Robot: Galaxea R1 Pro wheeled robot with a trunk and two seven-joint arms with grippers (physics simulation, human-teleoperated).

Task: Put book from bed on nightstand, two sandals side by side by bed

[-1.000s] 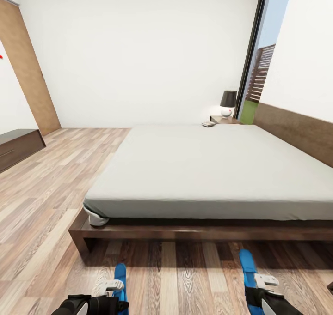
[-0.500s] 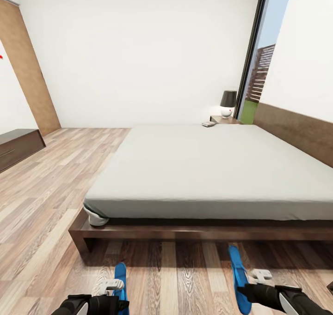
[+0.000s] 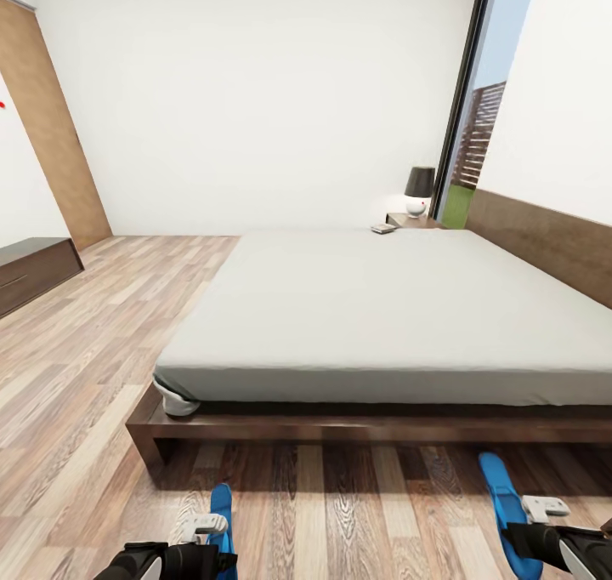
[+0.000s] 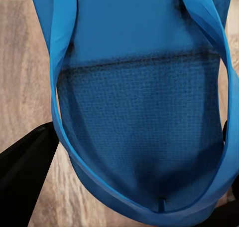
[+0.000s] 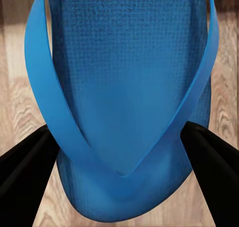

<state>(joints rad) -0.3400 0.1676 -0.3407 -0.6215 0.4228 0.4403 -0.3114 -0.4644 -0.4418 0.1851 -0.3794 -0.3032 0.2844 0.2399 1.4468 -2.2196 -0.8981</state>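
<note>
**A:** What stood at the far left of the bedroom?

**B:** One long dark low cabinet (image 3: 34, 270) against the wall, on the wood-plank floor (image 3: 76, 376). Nearer the robot, the left tool (image 3: 200, 529) was at the bottom edge of the head view, closed on one blue sandal (image 3: 222, 520). In the left wrist view that left sandal (image 4: 139, 112) lay between the two dark fingers (image 4: 25, 172), its strap looping round the sole, with floor planks behind it.

**A:** And the middle?

**B:** One bed (image 3: 382, 316), a bare grey mattress on a dark wood frame. The left sandal pointed toward its foot end, near the frame but apart from it.

**A:** How many sandals altogether?

**B:** Two. The right sandal (image 3: 507, 512) was further right, also short of the frame and well apart from the first. The right tool (image 3: 544, 520) was clamped on it; the right wrist view showed that sandal (image 5: 124, 97) pinched between two black fingers (image 5: 22, 177).

**A:** Anything past the bed?

**B:** One nightstand (image 3: 411, 220) at the far corner, carrying one dark-shaded lamp (image 3: 418, 190). A small flat object (image 3: 383, 229) lay beside it at the mattress edge, too small to identify. One tall window (image 3: 484, 112) stood to the right.
</note>
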